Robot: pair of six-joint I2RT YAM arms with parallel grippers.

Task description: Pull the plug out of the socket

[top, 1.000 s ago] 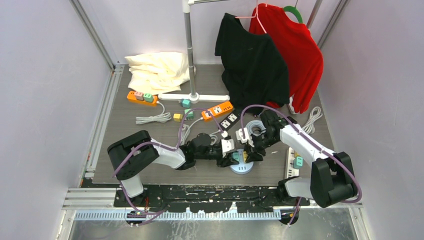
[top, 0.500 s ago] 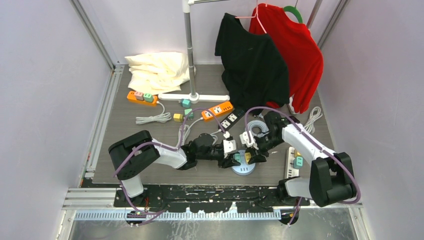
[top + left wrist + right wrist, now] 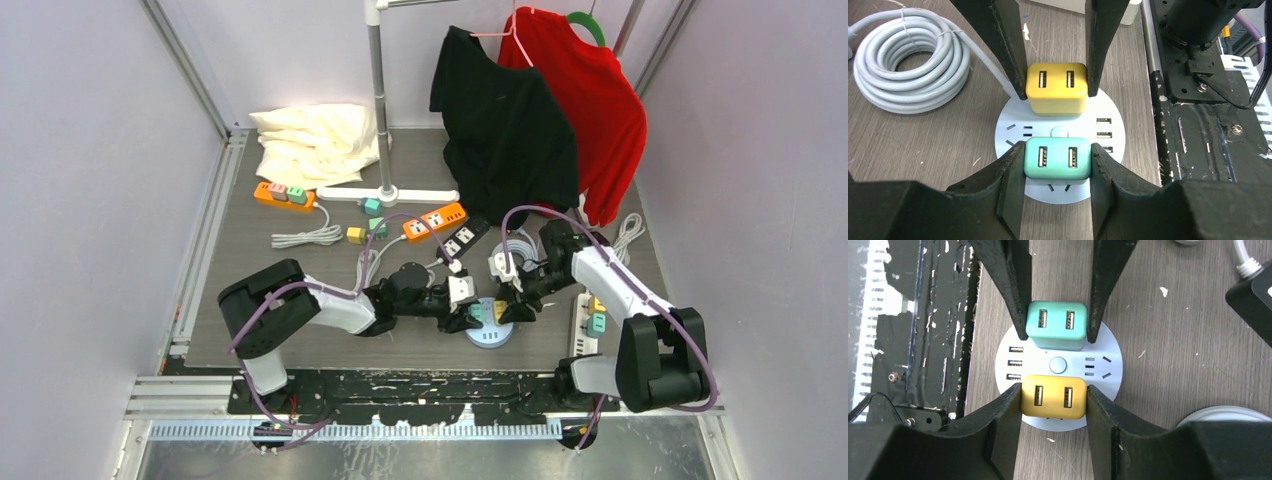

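Note:
A round pale-blue socket (image 3: 487, 337) (image 3: 1010, 127) (image 3: 1109, 350) lies near the table's front edge. Two USB plugs sit on it. The teal plug (image 3: 1058, 158) (image 3: 1056, 325) is clamped between the fingers of my left gripper (image 3: 1058, 150) (image 3: 468, 318), which is shut on its sides. The yellow plug (image 3: 1056, 89) (image 3: 1053, 396) is pinched the same way by my right gripper (image 3: 1053, 390) (image 3: 503, 310). Both grippers meet over the socket from opposite sides. Whether either plug's prongs are still in the socket, I cannot tell.
A coiled grey cable (image 3: 908, 65) (image 3: 515, 252) lies just behind the socket. A black power strip (image 3: 462, 238) and an orange one (image 3: 435, 220) sit further back. A white strip with small plugs (image 3: 590, 325) lies right. The black base rail (image 3: 1198, 125) runs close by.
Both wrists have shifted slightly to the right with the socket. Both grips look unchanged.

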